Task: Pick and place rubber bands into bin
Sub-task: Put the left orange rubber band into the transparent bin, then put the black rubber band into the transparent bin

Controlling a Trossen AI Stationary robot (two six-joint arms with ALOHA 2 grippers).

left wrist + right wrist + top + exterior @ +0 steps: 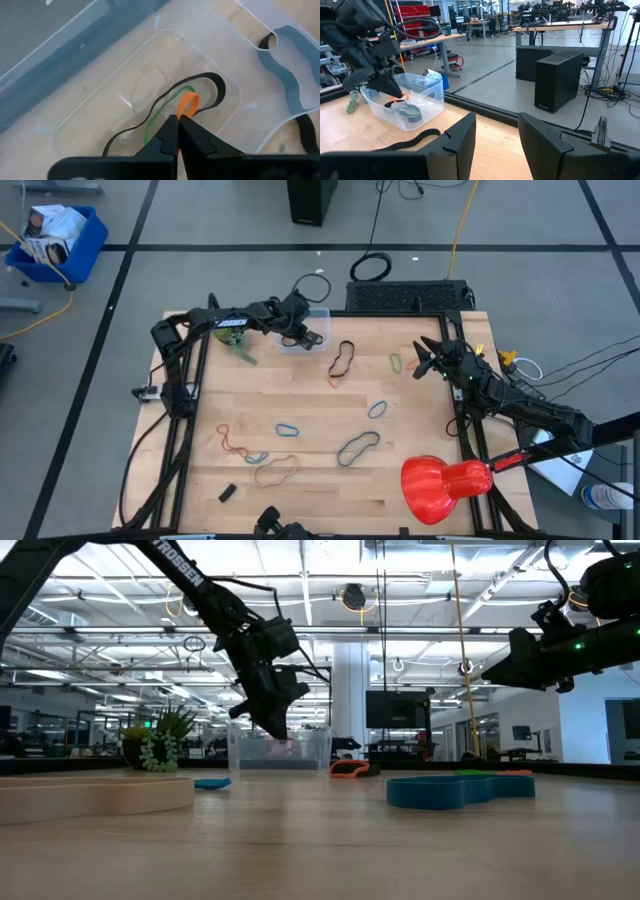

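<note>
Around me I saw a grey floor with dark lines, a blue crate of white packets, a black box, long work tables, bright ceiling lights

Your non-task items: one wooden desk, pale planks with a dark frame at its edges. One small green plant sprig near the desk's far left part. One small black block on the near left part of the desk. One red bulb-shaped object overhanging the near right corner. One blue crate holding white packets, on the floor beyond the desk's left. One black box on the floor behind the desk.
</note>
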